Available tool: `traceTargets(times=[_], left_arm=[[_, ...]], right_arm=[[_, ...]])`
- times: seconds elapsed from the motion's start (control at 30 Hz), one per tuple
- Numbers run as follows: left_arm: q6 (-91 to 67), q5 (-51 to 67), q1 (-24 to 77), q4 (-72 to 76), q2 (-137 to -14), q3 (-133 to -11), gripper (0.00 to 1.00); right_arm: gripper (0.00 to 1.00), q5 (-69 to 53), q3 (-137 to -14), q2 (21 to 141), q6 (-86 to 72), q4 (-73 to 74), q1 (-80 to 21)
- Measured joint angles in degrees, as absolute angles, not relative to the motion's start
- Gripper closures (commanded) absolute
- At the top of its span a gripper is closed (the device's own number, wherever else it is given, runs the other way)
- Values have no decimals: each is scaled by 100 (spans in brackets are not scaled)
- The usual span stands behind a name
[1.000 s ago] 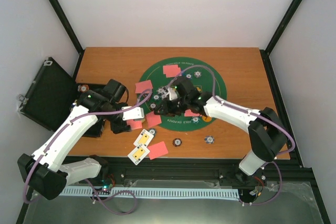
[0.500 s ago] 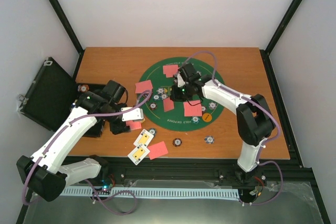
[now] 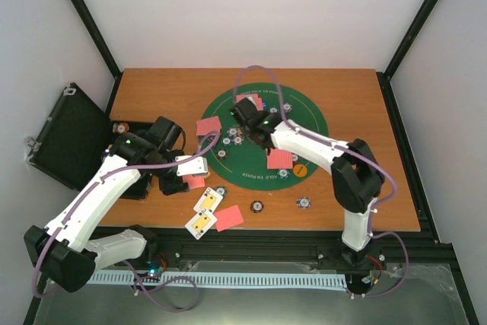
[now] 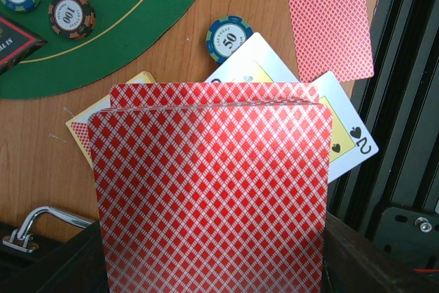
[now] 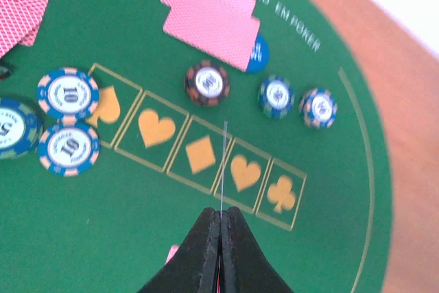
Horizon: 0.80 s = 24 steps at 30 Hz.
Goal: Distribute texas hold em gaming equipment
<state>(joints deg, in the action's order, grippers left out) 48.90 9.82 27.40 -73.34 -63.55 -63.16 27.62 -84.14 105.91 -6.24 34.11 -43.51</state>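
Note:
My left gripper grips a deck of red-backed cards that fills its wrist view, held above the wood left of the green mat. Below it lie face-up cards, a face-down card and a blue 50 chip. My right gripper is shut on one card seen edge-on, above the mat's row of suit boxes; the card is hidden in the top view. Striped chips and face-down cards over a blue disc lie beyond.
The open black case lies at the table's left edge, its metal handle close under the deck. A black triangle marker sits on the mat. An orange disc, loose chips and a red card lie near the front.
My right gripper has swung from the mat's near-left edge to its far-left part, carrying a red card. The left arm and its deck have stayed still.

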Motion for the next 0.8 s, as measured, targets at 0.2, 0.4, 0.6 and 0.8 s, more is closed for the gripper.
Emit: traceTargets(times=[0.2, 0.4, 0.6, 0.8], left_arm=[[4888, 982, 2740, -7354, -6342, -6316, 83], [4888, 958, 2740, -7406, -6163, -6316, 83], [4888, 956, 2740, -7446, -6139, -6316, 83], [4888, 963, 2740, -7448, -6149, -6316, 83]], right_arm=[[97, 3870, -9006, 11664, 379, 2971, -4720], [97, 4021, -9266, 12564, 714, 2939, -4711], [79, 3979, -9264, 12698, 847, 2947, -4908], [42, 3496, -9273, 12696, 646, 3133, -5002]])
